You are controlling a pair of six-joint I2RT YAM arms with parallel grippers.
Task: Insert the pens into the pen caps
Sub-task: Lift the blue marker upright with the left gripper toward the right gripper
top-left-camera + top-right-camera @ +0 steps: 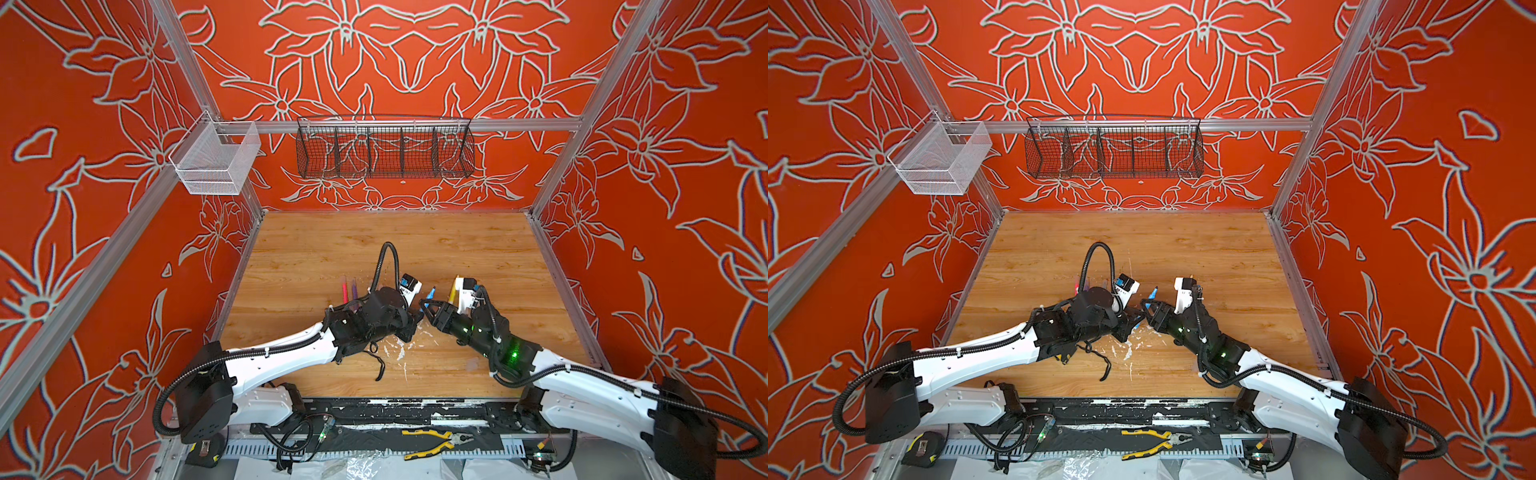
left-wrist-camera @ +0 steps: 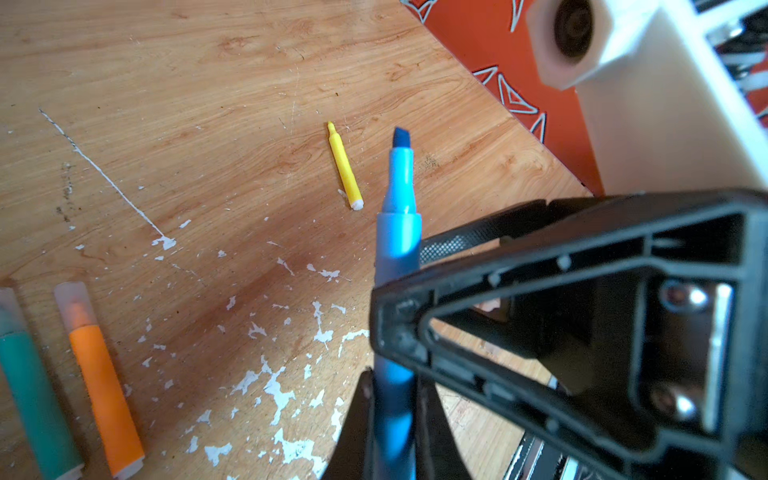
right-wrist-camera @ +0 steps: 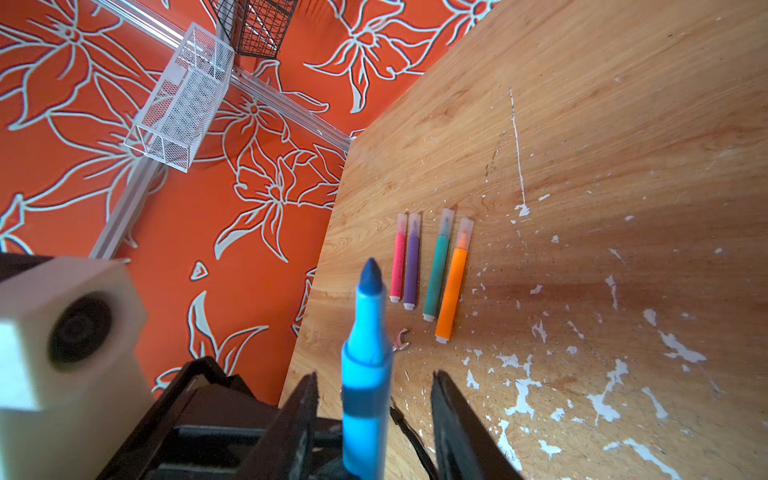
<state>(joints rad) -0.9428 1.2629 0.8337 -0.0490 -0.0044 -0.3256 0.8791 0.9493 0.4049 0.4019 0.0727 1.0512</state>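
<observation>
Blue pen (image 2: 397, 245), uncapped, pinched by L end effector (image 2: 395, 399), R end effector (image 3: 376, 378) spread around it

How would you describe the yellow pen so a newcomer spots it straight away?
On the wooden table, look away from the row of four capped pens, towards the right arm's side. The yellow pen lies there alone and flat, tip bare; the only other uncapped one, the blue pen, is held in the left gripper.
</observation>
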